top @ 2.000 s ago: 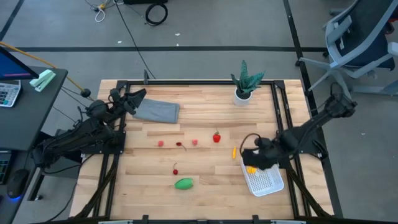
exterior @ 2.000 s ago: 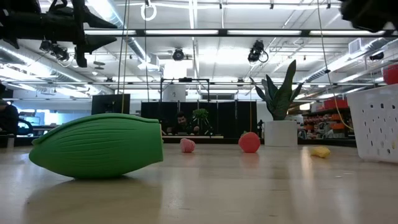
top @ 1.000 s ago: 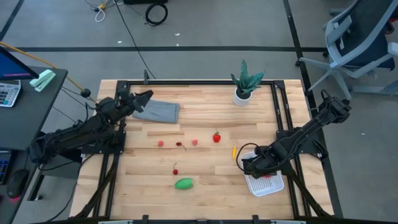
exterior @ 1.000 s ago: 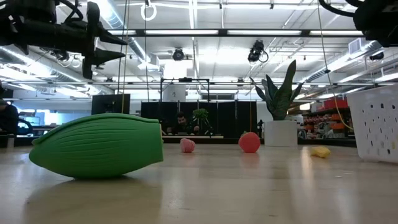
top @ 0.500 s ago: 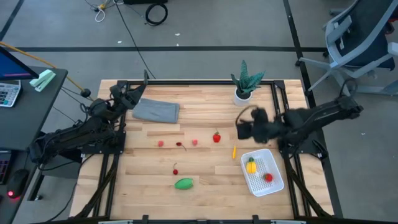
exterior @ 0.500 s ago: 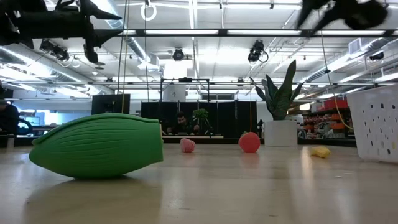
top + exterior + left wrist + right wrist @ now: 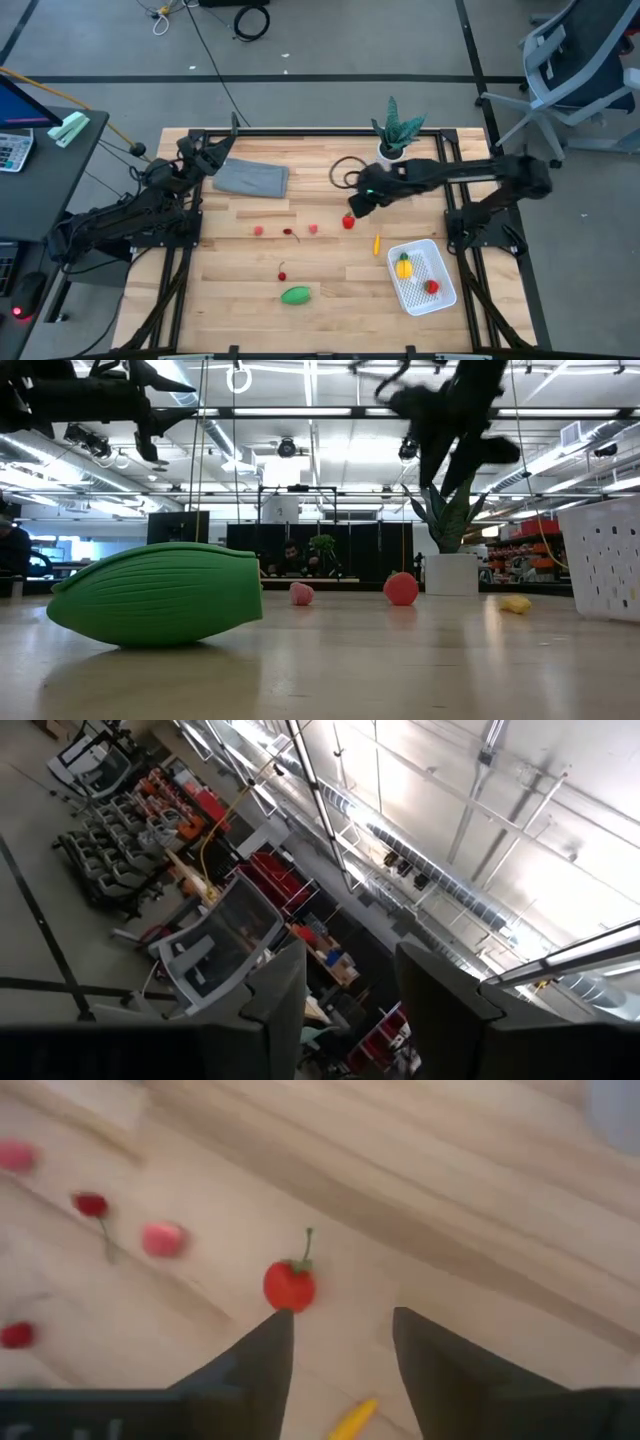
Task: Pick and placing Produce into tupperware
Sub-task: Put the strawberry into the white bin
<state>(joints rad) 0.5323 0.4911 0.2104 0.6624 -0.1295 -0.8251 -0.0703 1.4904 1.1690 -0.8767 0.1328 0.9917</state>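
My right gripper [image 7: 353, 204] [image 7: 340, 1342] hangs open above the table's middle, just over a red stemmed produce piece [image 7: 348, 221] [image 7: 290, 1285] and not touching it. The white tupperware [image 7: 441, 293] stands at the near right with a yellow piece [image 7: 403, 267] and a red piece [image 7: 431, 286] inside. On the wood lie a yellow-orange piece [image 7: 377, 243], two pink pieces [image 7: 258, 230] [image 7: 313, 228], two cherries [image 7: 290, 233] [image 7: 282, 273] and the green oval [image 7: 295, 295] [image 7: 160, 592]. My left gripper [image 7: 222, 150] [image 7: 345, 990] is open and raised at the far left.
A grey folded cloth [image 7: 253, 178] lies at the far left, below my left gripper. A spiky potted plant [image 7: 393, 135] stands at the far edge, close behind my right arm. Bare wood lies between the scattered pieces and the near edge.
My right gripper has moved away from the tupperware, where a red piece now lies beside the yellow one. It has swung toward the table's far left and now hangs over the red stemmed piece at the middle.
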